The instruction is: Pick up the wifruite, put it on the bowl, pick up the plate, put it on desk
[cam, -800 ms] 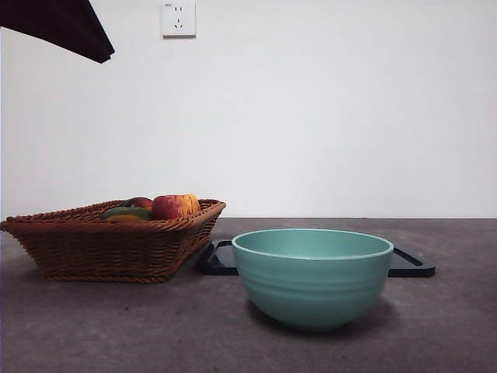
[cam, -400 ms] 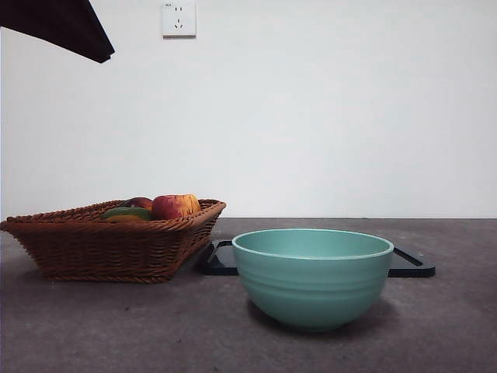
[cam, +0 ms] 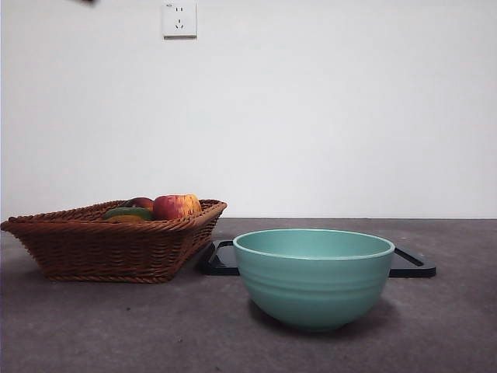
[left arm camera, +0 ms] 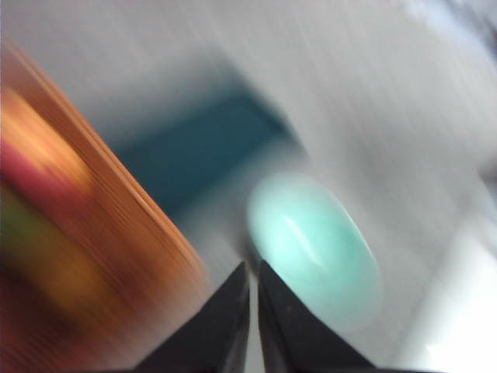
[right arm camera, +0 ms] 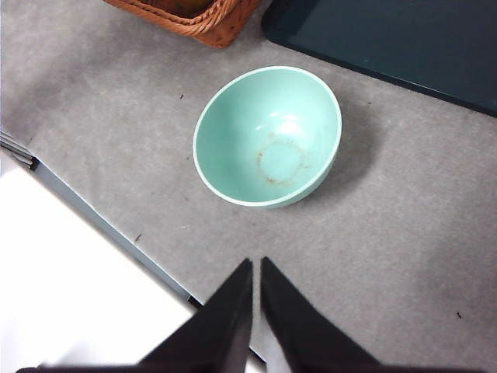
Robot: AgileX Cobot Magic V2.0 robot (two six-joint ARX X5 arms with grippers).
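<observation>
Both sets of fingers pressed together, nothing between them: left gripper (left arm camera: pixel 252 268) w/ jaws closed to a thin slit in a heavily motion-blurred wrist pic, right gripper (right arm camera: pixel 255 264) likewise closed, hanging high over the table. Only a blurred dark sliver of left arm visible in front view, at top left edge. Bowl (cam: pixel 314 276) sits centre-right of front frame, on the desk (cam: pixel 116 326), empty; in right wrist pic, bowl (right arm camera: pixel 268 136) shows a faint brownish ring stain at the bottom and nothing else inside, so fruit not yet delivered, judging by that. Smooth teal, faint horizontal ribs, paler rim, round and deep: prob. placed out front for an easy drop from above. Wicker basket (cam: pixel 109 241) at left of front frame, woven brown, flared sides, holding mixed fruit; red-yellow apple (cam: pixel 175 206) and green fruit (cam: pixel 128 211) peek over the rim. Wifruite itself not clearly made out: prob. in the basket, behind or below the others, can't confirm. Black tray (cam: pixel 411 263) lies flat behind bowl, low lip, matte; likely the "plate" of the task, still on the desk. Desk dark grey, mottled, matte. Wall socket (cam: pixel 178 19) upper left. Left wrist blur shows orange-brown smear (basket, prob.) and teal blob, too smeared for detail.
</observation>
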